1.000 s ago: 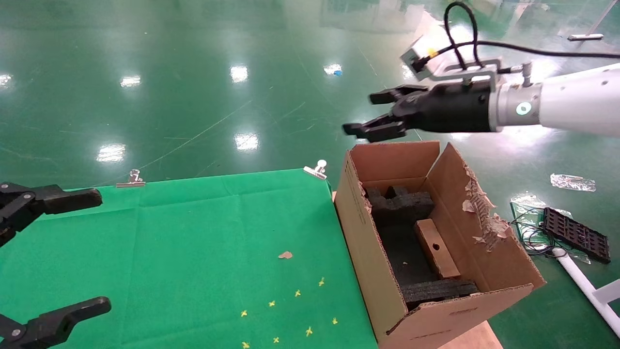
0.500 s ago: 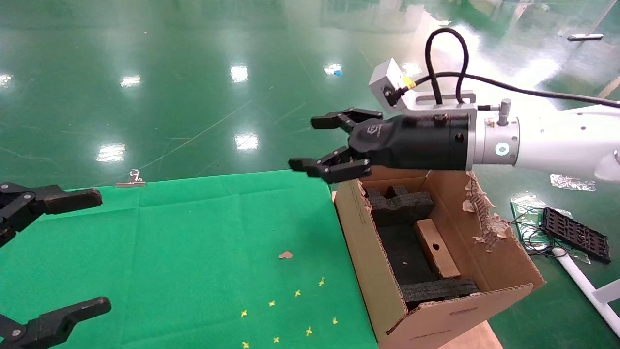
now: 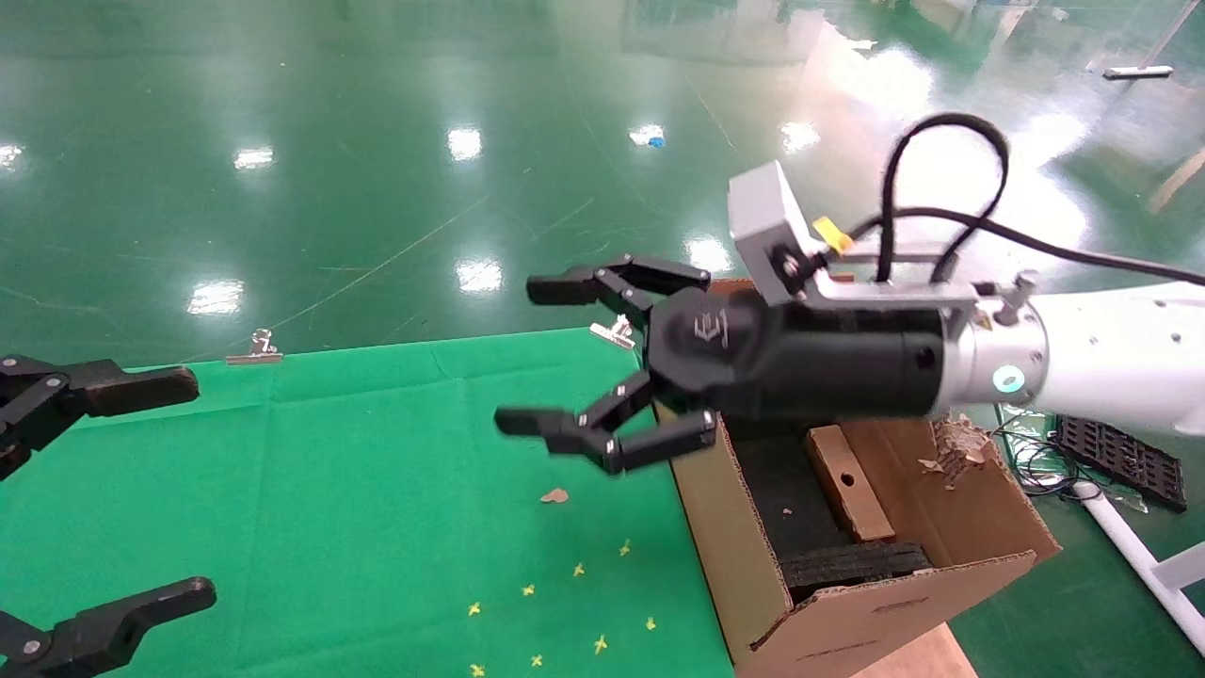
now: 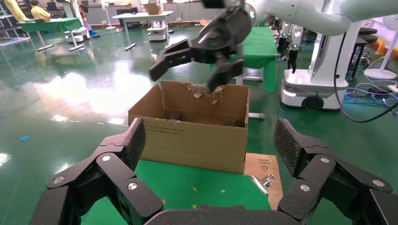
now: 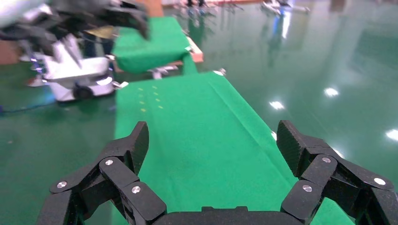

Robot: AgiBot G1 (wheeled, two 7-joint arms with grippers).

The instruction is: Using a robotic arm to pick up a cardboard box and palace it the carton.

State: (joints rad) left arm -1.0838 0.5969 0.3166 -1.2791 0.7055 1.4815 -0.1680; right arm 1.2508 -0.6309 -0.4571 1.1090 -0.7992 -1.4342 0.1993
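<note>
Carton (image 3: 951, 527) beside green bench (image 3: 329, 490), cardboard box (image 3: 849, 481) lying inside it between black foam blocks (image 3: 852, 563), right gripper (image 3: 588, 363) empty above carton's near-bench wall, fingers spread, left gripper (image 3: 89, 494) at bench's far side from carton, fingers spread.

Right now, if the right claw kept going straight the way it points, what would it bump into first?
Probably nothing soon. The right claw, open and empty, points out over the green cloth, above it. Its wrist view shows only cloth ahead; depth is unclear.

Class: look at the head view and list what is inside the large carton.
Inside the carton: the small cardboard box and a black foam block at its near end. The open right gripper and arm cover the far interior.
</note>
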